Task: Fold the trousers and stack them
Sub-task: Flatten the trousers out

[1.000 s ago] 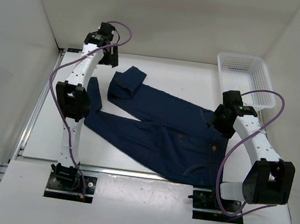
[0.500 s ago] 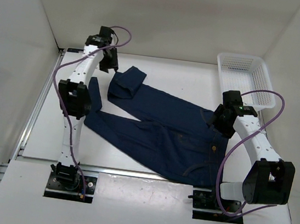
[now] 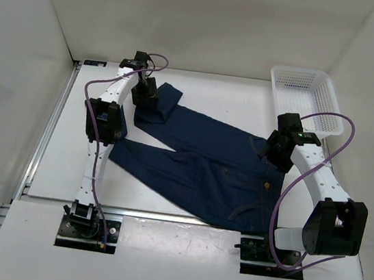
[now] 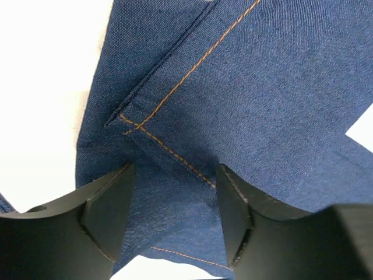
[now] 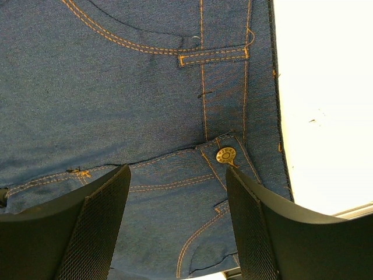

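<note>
One pair of denim trousers (image 3: 198,162), orange-stitched, hem apparently doubled

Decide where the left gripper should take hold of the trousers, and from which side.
Grip the stitched hem of the folded-over leg end of the trousers, coming straight down from above: the cloth lies flat on the table, and the open left gripper sits right over that edge.

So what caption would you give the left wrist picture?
The left gripper, jaws apart, is closing on a hem corner of the dark blue jeans, orange stitching showing.
</note>
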Robot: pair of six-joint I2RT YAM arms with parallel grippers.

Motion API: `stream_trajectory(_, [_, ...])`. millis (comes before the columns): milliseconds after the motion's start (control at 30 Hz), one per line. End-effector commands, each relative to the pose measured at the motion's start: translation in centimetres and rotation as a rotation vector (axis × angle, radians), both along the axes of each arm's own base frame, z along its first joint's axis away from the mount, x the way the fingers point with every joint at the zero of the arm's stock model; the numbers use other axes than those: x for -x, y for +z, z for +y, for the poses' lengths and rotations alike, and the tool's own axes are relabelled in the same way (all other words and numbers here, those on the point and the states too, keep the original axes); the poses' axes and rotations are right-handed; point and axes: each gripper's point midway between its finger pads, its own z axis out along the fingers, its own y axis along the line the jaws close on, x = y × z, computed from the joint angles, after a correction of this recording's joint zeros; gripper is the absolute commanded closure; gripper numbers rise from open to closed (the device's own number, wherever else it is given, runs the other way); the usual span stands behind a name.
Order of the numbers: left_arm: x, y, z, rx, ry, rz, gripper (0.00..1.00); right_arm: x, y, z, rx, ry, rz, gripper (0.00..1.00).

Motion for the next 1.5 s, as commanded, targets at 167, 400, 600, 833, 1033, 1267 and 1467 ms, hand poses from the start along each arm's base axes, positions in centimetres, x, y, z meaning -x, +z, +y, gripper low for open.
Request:
stream_trajectory(167, [-1.6,2.2,-0.6,-0.001,0.033,-0.084,0.54,-0.2,0.5,0.0,0.008,0.013,-0.014,0.29])
stream_trajectory(400, [-2.6,6.1,0.8,-0.062,0.071,-0.182,0.90,-0.2,0.5,0.0,0.008,0.013,-0.014,0.29])
stream_trajectory(600, [-2.4,8.3,-0.2,-0.004,0.047,-0.209,0.57,-0.2,0.2,0.0,0.009,0.013,-0.005,0.29])
stream_trajectory(833, [0.3,6.2,-2.6,0.048,0.006,-0.117,0.15,-0.2,0.2,0.2,-0.001,0.017,-0.004,0.29])
stream_trajectory(1033, [1.0,6.6,-4.2,0.151,0.031,-0.096,0.16,-0.2,0.2,0.3,-0.009,0.021,-0.003,0.29])
stream_trajectory(1267, [0.9,5.7,-6.1,0.204,0.044,-0.080,0.18,-0.2,0.2,0.3,-0.009,0.021,-0.003,0.29])
stream_trajectory(1467, [0.7,4.7,-6.4,0.192,0.061,-0.071,0.28,0.0,-0.1,0.3,-0.008,0.021,0.006,0.29])
